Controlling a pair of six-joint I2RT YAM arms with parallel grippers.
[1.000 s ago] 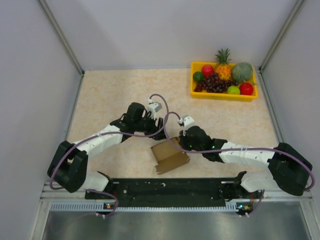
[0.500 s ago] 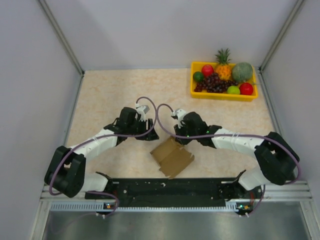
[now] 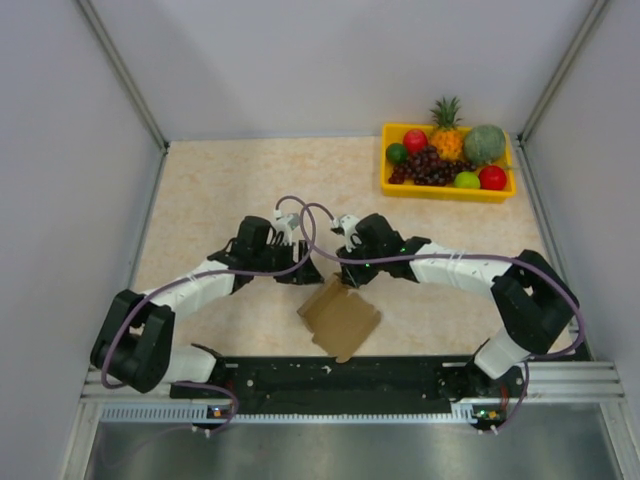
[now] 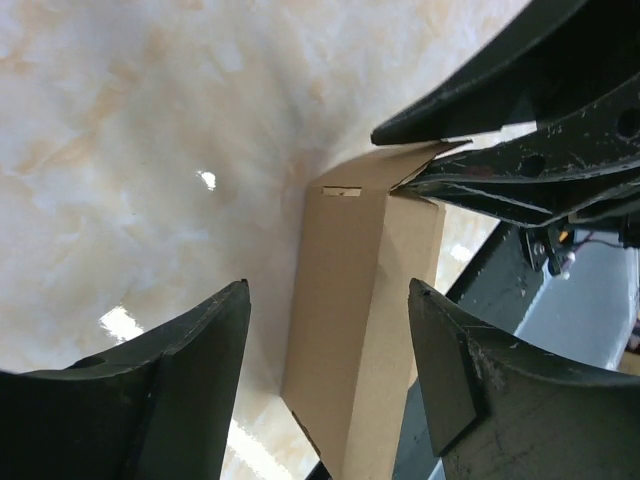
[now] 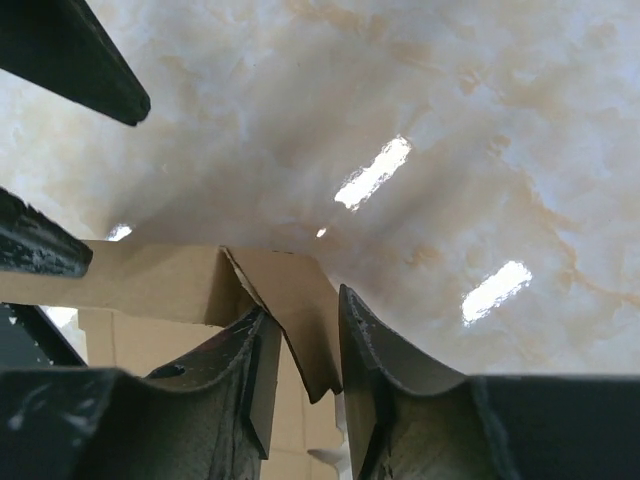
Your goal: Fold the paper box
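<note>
Just beyond the black base rail (image 3: 300, 376), the plain brown cardboard box (image 3: 340, 318) has one flap (image 5: 290, 285) between the right gripper's parted fingers, with the left gripper (image 4: 328, 292) spread above it, so the flap may be torn if yanked.

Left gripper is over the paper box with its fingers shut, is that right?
Not quite: the fingers are spread wide open, not shut. The left wrist view shows the left gripper over the paper box, one finger on either side of it.

no readable text, labels, brands or numbers on any visible surface
</note>
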